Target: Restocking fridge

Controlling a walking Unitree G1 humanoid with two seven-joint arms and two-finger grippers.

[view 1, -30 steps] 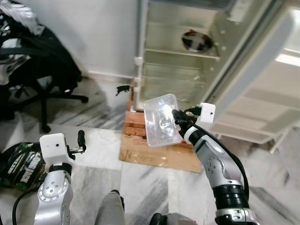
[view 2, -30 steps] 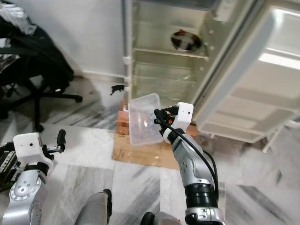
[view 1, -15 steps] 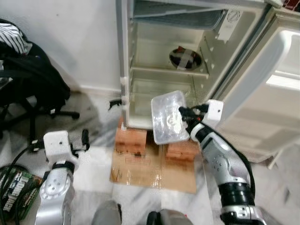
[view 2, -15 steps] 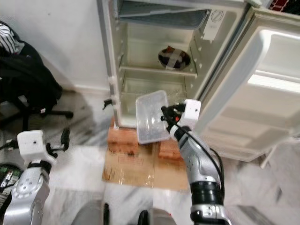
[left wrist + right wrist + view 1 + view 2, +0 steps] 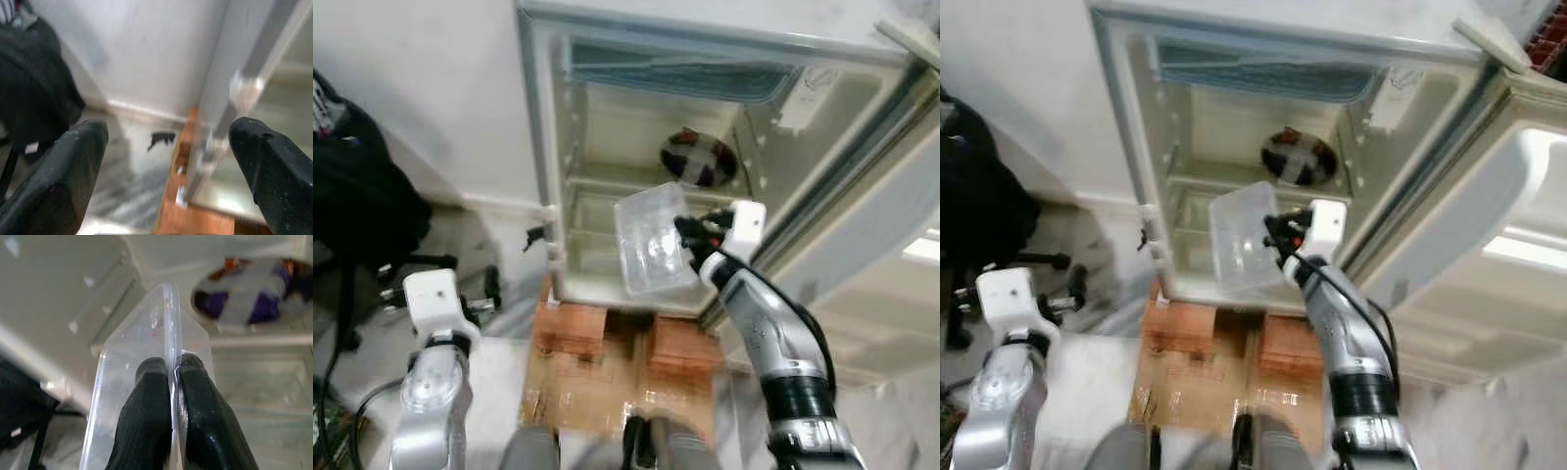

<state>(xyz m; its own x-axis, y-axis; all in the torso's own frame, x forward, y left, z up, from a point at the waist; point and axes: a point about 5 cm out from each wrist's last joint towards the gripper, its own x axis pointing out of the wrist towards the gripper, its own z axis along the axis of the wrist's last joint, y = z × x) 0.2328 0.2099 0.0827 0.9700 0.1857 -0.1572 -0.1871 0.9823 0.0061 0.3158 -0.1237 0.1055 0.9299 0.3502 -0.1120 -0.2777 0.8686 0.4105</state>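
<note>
My right gripper (image 5: 683, 233) is shut on the rim of a clear plastic container (image 5: 649, 240), held up on edge in front of the open fridge (image 5: 636, 117). In the right wrist view the two fingers (image 5: 146, 421) pinch the container's wall (image 5: 132, 362). A covered dark bowl (image 5: 697, 160) sits on the fridge's upper shelf, behind and above the container. My left gripper (image 5: 487, 294) hangs low at the left, open, holding nothing; the left wrist view looks between its fingers (image 5: 73, 161) at the fridge's lower corner.
The fridge door (image 5: 891, 235) stands open at the right. The fridge rests on bricks (image 5: 573, 328) over a cardboard sheet (image 5: 607, 401). A black office chair (image 5: 362, 215) stands at the left beside the white wall (image 5: 421, 88).
The camera has risen and come closer to the fridge. My right gripper has carried the container up to the level of the middle shelf opening. The left arm stays low.
</note>
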